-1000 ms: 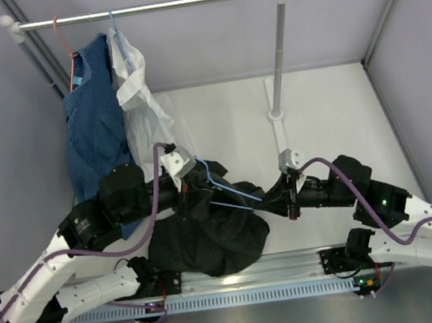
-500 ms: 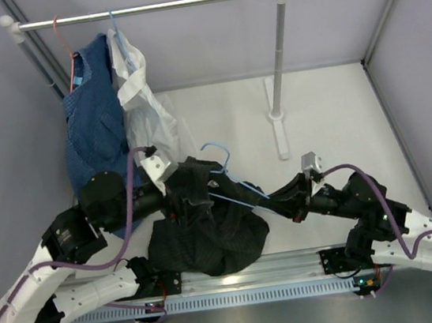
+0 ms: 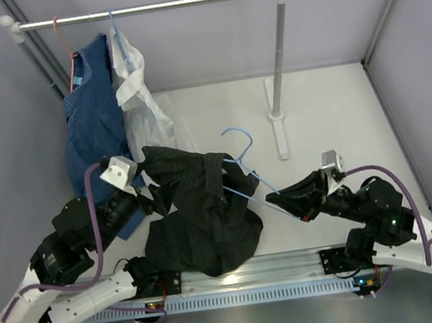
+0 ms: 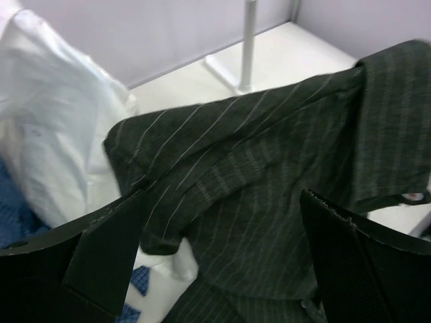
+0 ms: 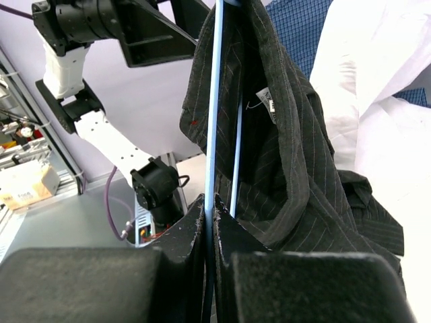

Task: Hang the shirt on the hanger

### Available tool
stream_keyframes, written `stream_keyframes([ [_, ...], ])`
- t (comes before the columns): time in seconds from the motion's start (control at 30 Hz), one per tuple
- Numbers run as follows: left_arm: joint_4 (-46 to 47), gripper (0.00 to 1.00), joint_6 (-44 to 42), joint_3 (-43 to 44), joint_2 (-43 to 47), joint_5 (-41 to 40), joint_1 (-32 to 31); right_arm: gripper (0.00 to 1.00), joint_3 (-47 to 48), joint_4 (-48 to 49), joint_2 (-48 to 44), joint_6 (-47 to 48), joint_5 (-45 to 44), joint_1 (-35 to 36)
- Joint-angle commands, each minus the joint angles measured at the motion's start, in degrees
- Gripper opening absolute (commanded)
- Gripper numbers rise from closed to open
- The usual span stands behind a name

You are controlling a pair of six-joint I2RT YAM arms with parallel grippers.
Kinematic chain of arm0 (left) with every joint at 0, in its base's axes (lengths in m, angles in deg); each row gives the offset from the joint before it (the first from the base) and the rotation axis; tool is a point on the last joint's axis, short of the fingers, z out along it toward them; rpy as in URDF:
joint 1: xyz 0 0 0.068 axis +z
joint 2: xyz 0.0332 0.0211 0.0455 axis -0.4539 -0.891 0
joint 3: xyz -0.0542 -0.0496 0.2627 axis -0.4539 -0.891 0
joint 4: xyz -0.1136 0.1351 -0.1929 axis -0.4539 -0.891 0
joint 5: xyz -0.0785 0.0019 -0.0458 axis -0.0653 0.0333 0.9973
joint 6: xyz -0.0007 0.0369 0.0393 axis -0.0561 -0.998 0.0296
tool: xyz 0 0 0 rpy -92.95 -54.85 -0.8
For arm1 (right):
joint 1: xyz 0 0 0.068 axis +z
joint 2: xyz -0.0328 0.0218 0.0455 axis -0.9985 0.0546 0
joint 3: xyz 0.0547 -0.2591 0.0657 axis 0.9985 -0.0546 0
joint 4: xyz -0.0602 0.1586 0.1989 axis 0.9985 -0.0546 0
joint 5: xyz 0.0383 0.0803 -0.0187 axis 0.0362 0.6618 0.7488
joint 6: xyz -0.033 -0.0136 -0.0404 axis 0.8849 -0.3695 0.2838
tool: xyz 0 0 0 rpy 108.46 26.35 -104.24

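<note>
Hanging at far left from a metal rail (image 3: 179,3): blue patterned garment (image 3: 91,122), soft, finely checked.

Item: left gripper (image 4: 222,202), black, flat-fingered, jaws spread wide and holding nothing. It faces the draped cloth just ahead of it.

Item: white shirt (image 3: 140,100), thin and creased, hung beside the blue one, its hem reaching the white table (image 3: 336,106).

Item: black pinstriped woven shirt (image 3: 199,211), limp and collared. Its upper part is slung over the left end of the light-blue wire hanger (image 5: 213,101); the remainder is heaped on the table near the front edge, between the two arms.

Item: the hanger itself, thin and triangular, with its hook pointing away from the arms. Its long axis slants from the shirt down-right to the right gripper (image 5: 210,202), which is black and pinched closed on the wire at that end.

Judgement: the loose cloth lies directly right of the left gripper, the nearer arm. The next move likely calls for it to draw the fabric along the wire toward the bare end while the right arm steadies. Limp cloth on smooth wire may slide off.
</note>
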Motion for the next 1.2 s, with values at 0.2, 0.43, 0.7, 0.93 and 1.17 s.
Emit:
stream_keyframes([
  [0.2,-4.83,0.92,-0.90,-0.60,0.56,-10.65,0.19,0.00,3.17,-0.22,-8.67,-0.25,-1.58,0.38],
  [0.43,-2.12,0.86,-3.35,-1.74,0.40,-8.62,0.10,0.00,5.71,-5.75,-10.27,-0.08,0.17,0.38],
  [0.7,9.05,0.57,-9.07,-2.18,-4.87,-6.60,0.19,0.00,7.12,-7.78,-13.43,-0.17,0.44,0.38],
  [0.93,9.06,0.00,-12.40,0.19,-6.47,-11.17,0.10,0.00,9.32,-14.28,-15.45,2.20,-2.55,0.38],
  [1.17,4.66,0.00,-22.86,8.44,-5.32,-5.99,0.10,0.00,11.60,-22.72,-16.77,4.84,-4.57,0.38],
])
